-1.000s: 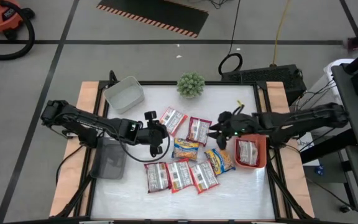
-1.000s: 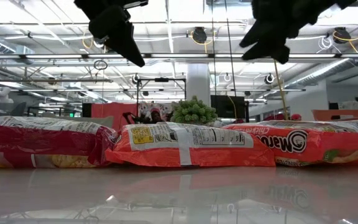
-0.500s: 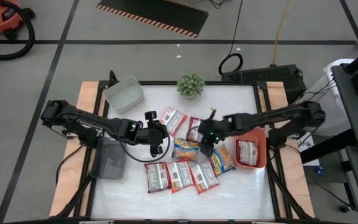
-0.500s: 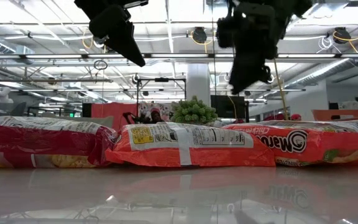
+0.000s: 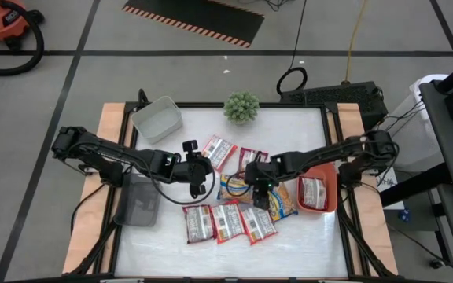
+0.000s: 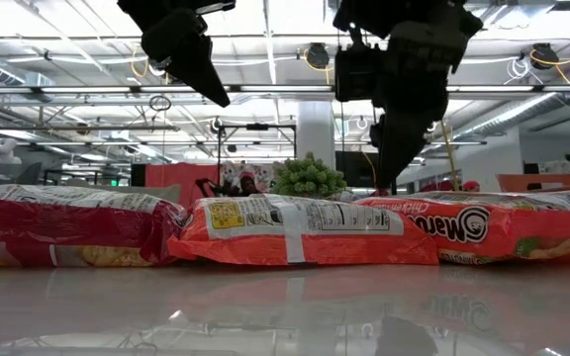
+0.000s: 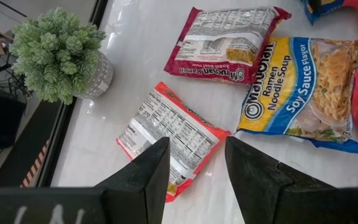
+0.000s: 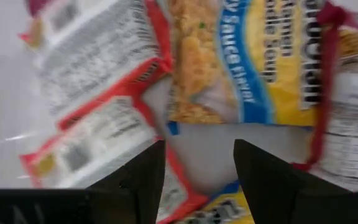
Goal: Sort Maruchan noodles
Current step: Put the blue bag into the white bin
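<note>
Several Maruchan packets lie flat mid-table: red ones [image 5: 219, 151] [image 5: 250, 159], yellow ones [image 5: 234, 189] [image 5: 283, 203], and a near row of three red ones [image 5: 226, 221]. Another red packet [image 5: 314, 192] lies in the orange bin [image 5: 333, 206]. My right gripper [image 5: 259, 191] hangs open above the middle, pointing down. Its wrist view shows a yellow soy sauce packet [image 8: 253, 56] and red packets [image 8: 92, 62] below the fingers [image 8: 199, 146]. My left gripper [image 5: 197, 170] hovers open over a red packet [image 7: 173, 134]. Both grippers are clear of the table in the low view [image 6: 389, 148] [image 6: 194, 59].
A potted plant [image 5: 242, 106] stands at the far edge. A light grey bin [image 5: 156, 118] sits at the far left and a dark grey bin [image 5: 138, 200] at the left. Bare white tabletop [image 5: 211, 255] lies along the near edge.
My right gripper has swung toward the table's near edge, ending over the packets in the middle. It has tipped to point down and come lower. The packets lie as before.
</note>
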`<move>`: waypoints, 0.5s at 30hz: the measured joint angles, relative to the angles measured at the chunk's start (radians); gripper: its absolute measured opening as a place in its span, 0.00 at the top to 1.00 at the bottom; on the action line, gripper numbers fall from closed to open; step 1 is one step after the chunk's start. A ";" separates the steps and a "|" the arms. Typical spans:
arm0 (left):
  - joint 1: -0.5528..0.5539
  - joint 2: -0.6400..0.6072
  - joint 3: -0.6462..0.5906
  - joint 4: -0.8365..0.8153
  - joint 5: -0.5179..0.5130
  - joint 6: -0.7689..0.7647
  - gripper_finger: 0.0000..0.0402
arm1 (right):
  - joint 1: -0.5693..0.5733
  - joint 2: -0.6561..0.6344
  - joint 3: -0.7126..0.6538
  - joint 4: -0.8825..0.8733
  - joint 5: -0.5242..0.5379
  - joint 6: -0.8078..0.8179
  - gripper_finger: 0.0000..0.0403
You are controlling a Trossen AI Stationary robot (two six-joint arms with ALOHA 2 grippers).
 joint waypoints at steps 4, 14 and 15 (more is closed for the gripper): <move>0.000 0.000 0.000 0.000 0.000 -0.001 0.60 | 0.000 0.000 -0.015 -0.006 0.052 -0.104 0.54; 0.000 0.000 0.000 -0.001 0.000 -0.002 0.60 | -0.015 0.000 -0.107 0.003 0.049 -0.077 0.54; 0.000 0.000 0.000 -0.001 0.000 -0.002 0.60 | -0.020 0.000 -0.114 0.007 0.048 -0.077 0.54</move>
